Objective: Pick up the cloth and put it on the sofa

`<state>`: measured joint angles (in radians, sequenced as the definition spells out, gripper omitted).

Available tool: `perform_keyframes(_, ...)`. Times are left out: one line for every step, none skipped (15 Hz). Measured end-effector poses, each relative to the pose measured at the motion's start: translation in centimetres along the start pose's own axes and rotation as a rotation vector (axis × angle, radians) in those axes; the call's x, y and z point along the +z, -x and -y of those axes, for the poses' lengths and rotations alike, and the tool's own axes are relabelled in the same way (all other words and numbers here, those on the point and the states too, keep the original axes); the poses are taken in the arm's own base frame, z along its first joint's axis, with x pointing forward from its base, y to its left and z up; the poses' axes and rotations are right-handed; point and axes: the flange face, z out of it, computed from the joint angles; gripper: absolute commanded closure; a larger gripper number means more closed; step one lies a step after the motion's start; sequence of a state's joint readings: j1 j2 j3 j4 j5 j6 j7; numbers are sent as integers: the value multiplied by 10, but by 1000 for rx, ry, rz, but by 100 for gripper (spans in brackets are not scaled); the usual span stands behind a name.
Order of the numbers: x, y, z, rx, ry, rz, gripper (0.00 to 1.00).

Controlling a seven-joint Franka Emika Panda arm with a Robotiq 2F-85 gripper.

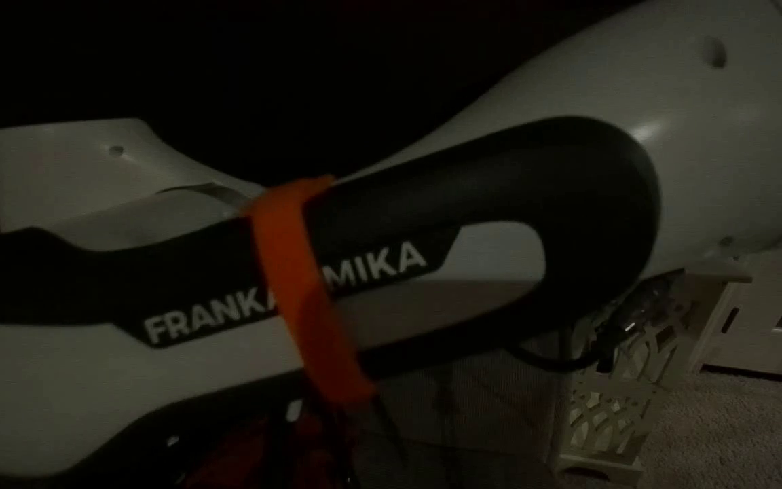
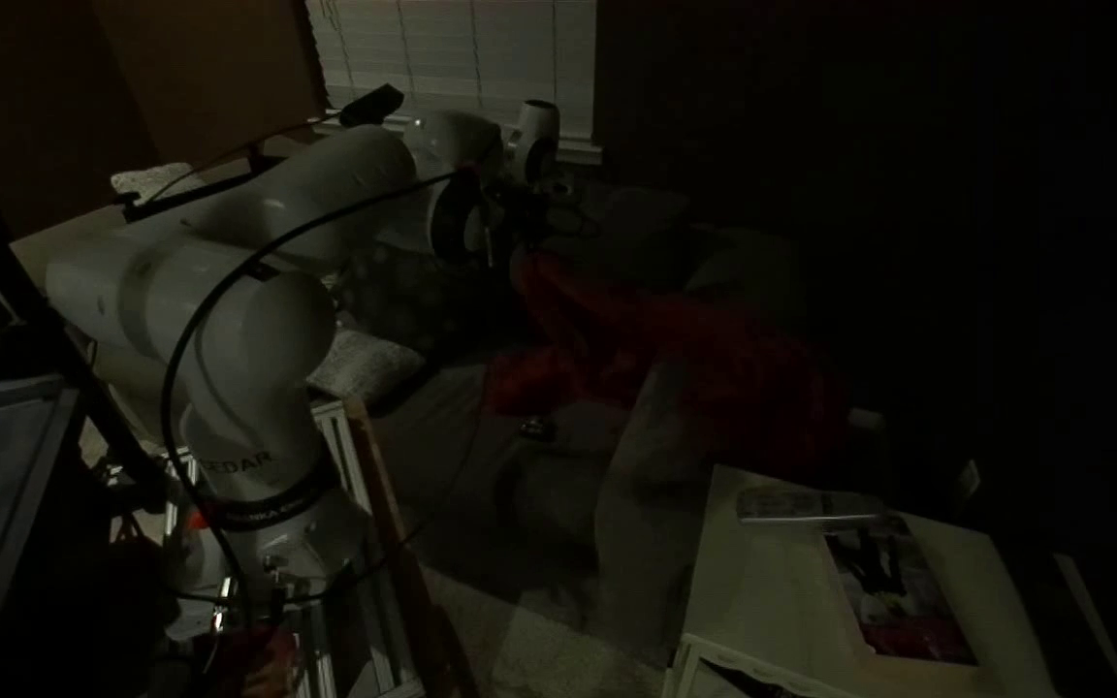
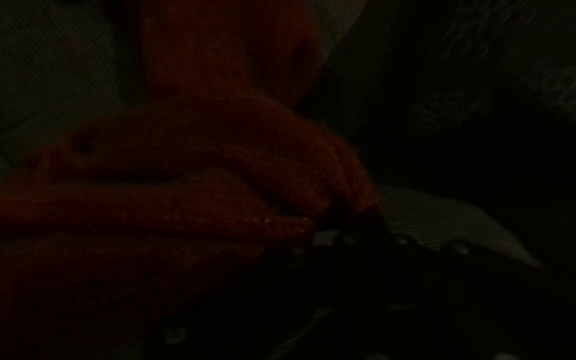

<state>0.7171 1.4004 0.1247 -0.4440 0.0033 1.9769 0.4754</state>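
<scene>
- The gripper is pinching a gathered bit of the cloth: in the wrist view the folds are running in between its jaws, which are apparently pressing on them, though the dark is hiding the exact contact.
- Just past the jaws, the held end is hanging in folds; in an exterior view it is rising to a peak right under the gripper. The pick-up is looking done, at least for this end.
- Beyond that, the rest of the cloth is lying slack over the sofa, spreading across its armrest and fading into shadow past it. How much of it is touching the seat, the gloom is not showing.
- The placing, then, is seeming well under way: the sofa is bearing much of the cloth. Lowering the held end, letting go and backing off are probably remaining. The task sentence is not asking for a neat spread.
- Farther along the sofa, a dark cushion is sitting near the held end, with a pale cushion lying just beside it; both are apparently playing no part in what is left.
- Farthest off, the blinds are hanging behind the robot.
</scene>
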Motion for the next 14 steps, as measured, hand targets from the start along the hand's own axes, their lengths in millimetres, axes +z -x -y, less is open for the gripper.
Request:
perform_keyframes(1, 7, 13, -45, -8, -1, 99)
perform_keyframes(1, 13, 25, -91, -16, -2, 99)
perform_keyframes(1, 19, 37, -134, -26, -4, 99)
perform_keyframes(1, 24, 47, -175, -36, -5, 99)
perform_keyframes(-1, 29, 56, -218, -46, -5, 99)
perform_keyframes(-2, 34, 65, -262, -55, -4, 99)
perform_keyframes(-4, 39, 73, -304, -65, -2, 70)
perform_keyframes(-6, 44, 82, -346, -79, 0, 68)
perform_keyframes(-8, 49, 91, -388, -104, 4, 62)
perform_keyframes(-10, 55, 100, -428, -136, 10, 54)
perform_keyframes(-13, 59, 107, -466, -173, 18, 48)
perform_keyframes(-15, 60, 110, -498, -214, 26, 42)
perform_keyframes(-17, 58, 109, -523, -257, 33, 34)
perform_keyframes(-18, 52, 101, -525, -278, 34, 27)
